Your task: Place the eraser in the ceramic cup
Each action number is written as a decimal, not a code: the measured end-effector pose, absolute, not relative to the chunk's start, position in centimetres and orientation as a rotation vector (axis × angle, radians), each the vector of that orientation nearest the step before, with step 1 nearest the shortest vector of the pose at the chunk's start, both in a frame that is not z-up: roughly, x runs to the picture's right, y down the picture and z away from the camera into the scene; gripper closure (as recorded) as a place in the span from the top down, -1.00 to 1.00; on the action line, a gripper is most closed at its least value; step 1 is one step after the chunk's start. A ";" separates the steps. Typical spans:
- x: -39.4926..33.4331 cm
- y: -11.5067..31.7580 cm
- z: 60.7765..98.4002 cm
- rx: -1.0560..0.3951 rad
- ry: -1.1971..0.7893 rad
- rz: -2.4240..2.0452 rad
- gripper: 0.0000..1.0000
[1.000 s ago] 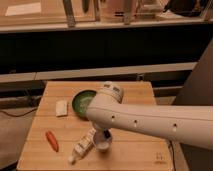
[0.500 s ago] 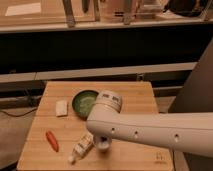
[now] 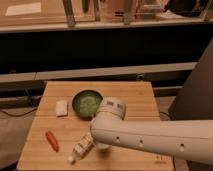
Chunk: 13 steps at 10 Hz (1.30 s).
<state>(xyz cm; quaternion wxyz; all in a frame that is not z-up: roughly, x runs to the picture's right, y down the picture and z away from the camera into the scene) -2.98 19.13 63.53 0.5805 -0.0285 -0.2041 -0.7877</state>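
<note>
The arm (image 3: 160, 140) is stretched in from the right, low across the front half of the desk (image 3: 135, 95), as a thick, pale, nearly level tube. It is bent upward at its far end into a boxy white housing, and there the end effector (image 3: 111, 111) is carried, over the front middle of the desk and just to the right of the bottle. Whether the end effector is wide or narrow cannot be told, and nothing is seen to be held in it.

The eraser (image 3: 61, 107) is laid flat on the wood just left of the bowl, apart from the arm. A small white rounded shape, taken to be the ceramic cup (image 3: 102, 146), is shown only in part under the lower edge of the arm, just beside the bottle (image 3: 82, 146) lying on its side. A red, carrot-like object (image 3: 51, 140) is placed near the left front edge.

Bare wood is left along the back edge and in the right rear corner. The front right of the desk is covered by the arm.
</note>
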 end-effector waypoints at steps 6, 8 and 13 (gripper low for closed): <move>-3.1 19.8 64.5 0.006 -0.479 -1.850 -0.98; -2.9 19.9 65.1 0.033 -0.507 -1.845 -0.98; -2.3 20.2 65.8 0.117 -0.558 -1.839 -0.98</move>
